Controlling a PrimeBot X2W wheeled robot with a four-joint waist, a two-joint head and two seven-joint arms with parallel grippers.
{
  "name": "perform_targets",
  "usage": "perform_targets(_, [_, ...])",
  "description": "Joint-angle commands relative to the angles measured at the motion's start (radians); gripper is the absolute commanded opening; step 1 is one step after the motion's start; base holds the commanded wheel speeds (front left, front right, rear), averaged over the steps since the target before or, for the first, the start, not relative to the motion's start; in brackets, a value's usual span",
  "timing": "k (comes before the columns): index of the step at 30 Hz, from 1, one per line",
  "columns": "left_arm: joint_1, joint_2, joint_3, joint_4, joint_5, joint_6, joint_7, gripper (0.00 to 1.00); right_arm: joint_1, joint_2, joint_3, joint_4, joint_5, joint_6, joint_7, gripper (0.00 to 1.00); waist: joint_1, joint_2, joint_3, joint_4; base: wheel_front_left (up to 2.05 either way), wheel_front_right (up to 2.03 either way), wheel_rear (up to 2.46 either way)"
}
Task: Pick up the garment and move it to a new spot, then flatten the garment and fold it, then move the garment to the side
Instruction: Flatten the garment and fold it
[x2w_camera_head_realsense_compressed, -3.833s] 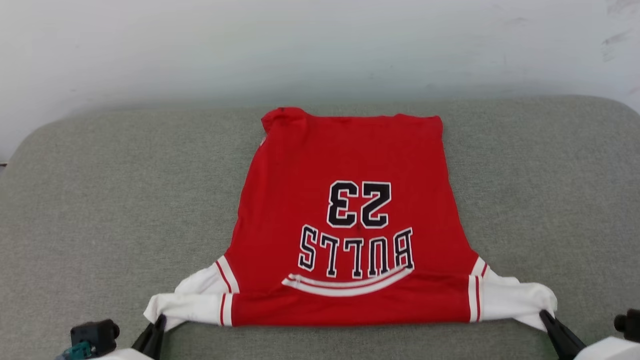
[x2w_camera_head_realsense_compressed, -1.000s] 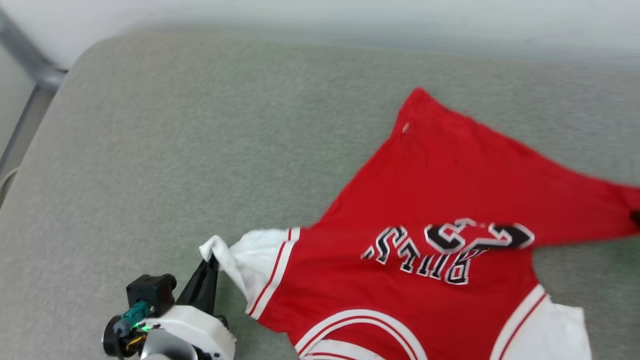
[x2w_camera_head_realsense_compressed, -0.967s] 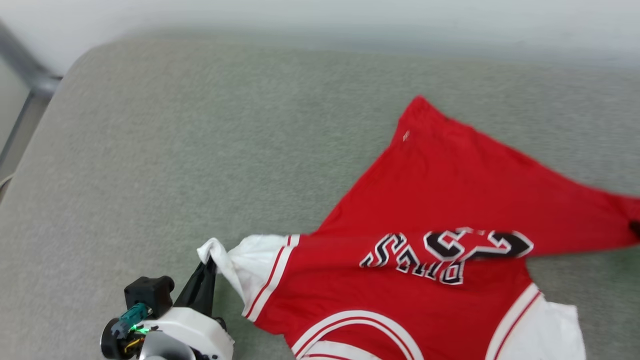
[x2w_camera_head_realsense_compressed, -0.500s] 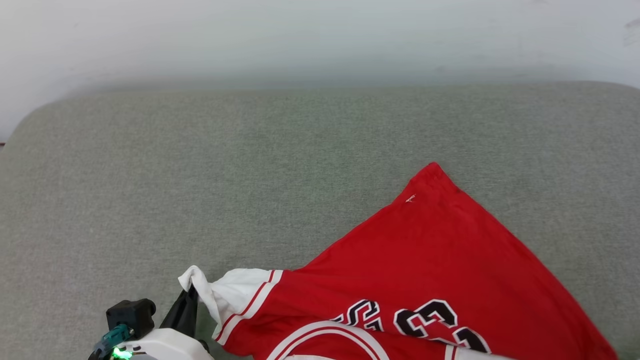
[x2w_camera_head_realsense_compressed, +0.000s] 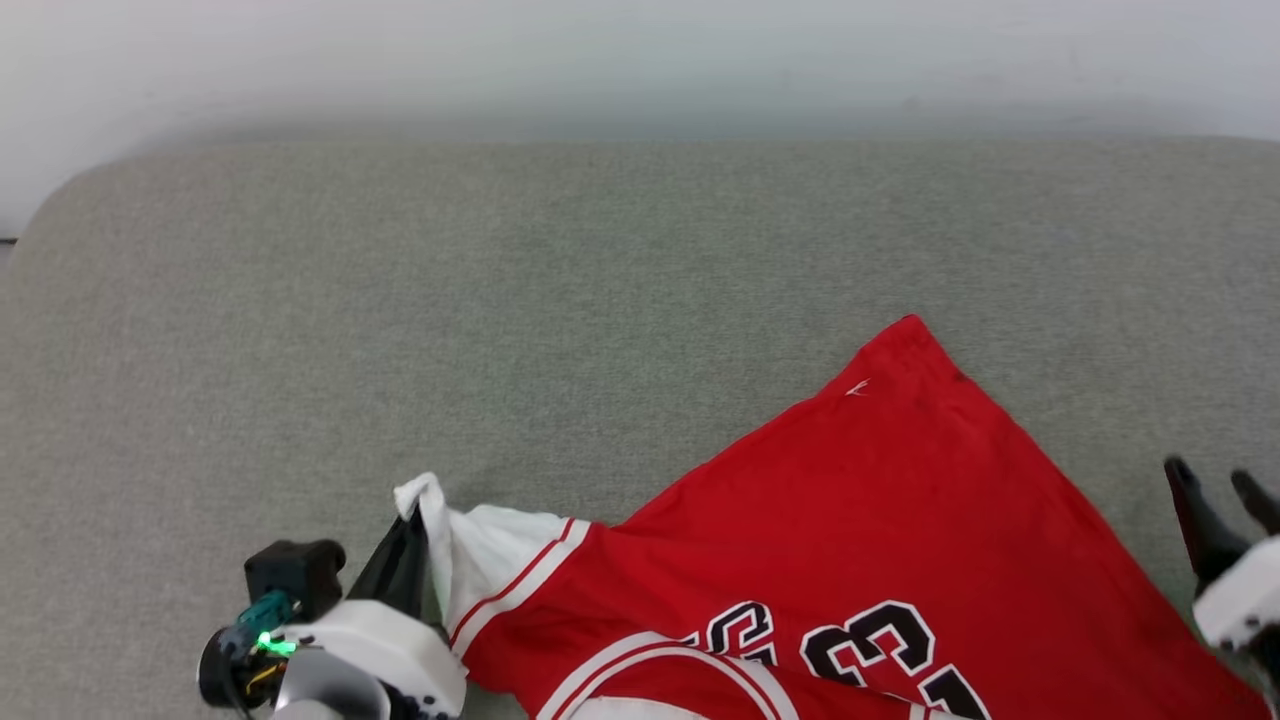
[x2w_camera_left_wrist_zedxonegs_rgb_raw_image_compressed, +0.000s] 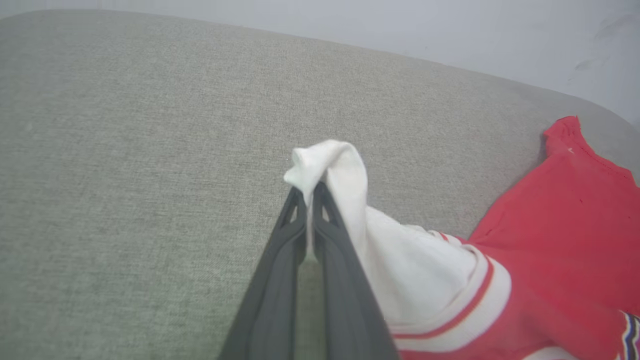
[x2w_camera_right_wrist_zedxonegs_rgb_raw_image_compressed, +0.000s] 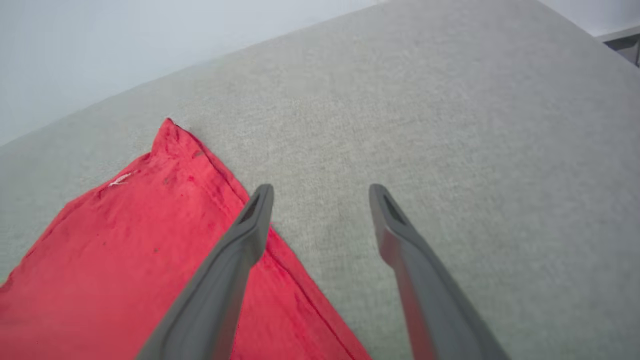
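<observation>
Item: garment (x2w_camera_head_realsense_compressed: 850, 520), one red jersey with white sleeves and striped trim, lying on a grey-green upholstered surface (x2w_camera_head_realsense_compressed: 400, 300) at the lower right of the head view, skewed on a diagonal with one red hem corner (x2w_camera_head_realsense_compressed: 908, 330) pointing toward the pale wall (x2w_camera_head_realsense_compressed: 600, 60). Nearly four seconds earlier it lay squared and flat with its whole chest lettering legible. Now only part of the lettering and of the black, white-outlined numerals (x2w_camera_head_realsense_compressed: 860, 640) shows near the bottom edge, to the right of the curved white collar trim. Condition: the red body is mostly flat, with light creasing along the hem in the right wrist view (x2w_camera_right_wrist_zedxonegs_rgb_raw_image_compressed: 125, 240). Left gripper (x2w_camera_head_realsense_compressed: 410, 530): fingers pressed together, pinching the bunched tip of the white sleeve (x2w_camera_head_realsense_compressed: 440, 510), as in every earlier frame; the left wrist view confirms it, the fingertips (x2w_camera_left_wrist_zedxonegs_rgb_raw_image_compressed: 307, 187) meeting on a fold of sleeve cloth (x2w_camera_left_wrist_zedxonegs_rgb_raw_image_compressed: 350, 200) that is lifted clear of the surface, the red body (x2w_camera_left_wrist_zedxonegs_rgb_raw_image_compressed: 550, 240) trailing off to the side. Right gripper (x2w_camera_head_realsense_compressed: 1212, 472): jaws spread wide and holding nothing, standing at the right edge of the head view just beside the garment's far side edge; half a second ago it was out of that view, and at the start it sat at the other sleeve. In its own wrist view the fingers (x2w_camera_right_wrist_zedxonegs_rgb_raw_image_compressed: 321, 189) frame bare upholstery, one finger passing over the red hem edge; whether it touches the cloth cannot be told. The camera has shifted between frames.
</observation>
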Motion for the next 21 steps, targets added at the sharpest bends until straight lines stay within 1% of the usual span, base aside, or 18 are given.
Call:
perform_targets(1, [-0.024,-0.008,-0.004,-0.006,0.011,-0.001,0.002,0.00,-0.057,-0.029,0.032,0.018,0.018,-0.001,0.014,1.00,-0.0001,0.0000,0.025,0.025,0.00,0.00,0.00])
perform_targets(4, [-0.059,-0.021,-0.023,-0.012,0.025,-0.006,-0.002,0.00,-0.149,-0.093,0.124,0.061,0.044,-0.001,0.076,1.00,-0.0001,0.0000,0.051,0.054,0.00,0.00,0.00])
perform_targets(8, [-0.099,-0.043,-0.041,-0.019,0.037,-0.011,-0.010,0.00,-0.283,-0.180,0.255,0.100,0.078,-0.001,0.232,1.00,-0.0001,0.0000,0.089,0.089,0.00,0.00,0.00])
perform_targets(10, [-0.116,-0.050,-0.049,-0.021,0.044,-0.016,-0.013,0.00,-0.348,-0.210,0.313,0.114,0.098,-0.001,0.319,1.00,-0.0001,0.0000,0.108,0.105,0.00,0.00,0.00])
perform_targets(13, [-0.144,-0.064,-0.061,-0.023,0.054,-0.023,-0.016,0.00,-0.440,-0.254,0.395,0.125,0.119,-0.001,0.418,1.00,-0.0001,0.0000,0.142,0.133,0.00,0.00,0.00])
perform_targets(16, [-0.171,-0.080,-0.074,-0.019,0.056,-0.031,-0.020,0.00,-0.516,-0.280,0.461,0.139,0.130,-0.001,0.493,1.00,-0.0001,0.0000,0.174,0.160,0.00,0.00,0.00])
perform_targets(21, [-0.208,-0.101,-0.082,-0.002,0.063,-0.045,-0.037,0.00,-0.591,-0.307,0.551,0.182,0.144,-0.001,0.544,1.00,-0.0001,0.0000,0.217,0.188,0.00,0.00,0.00])
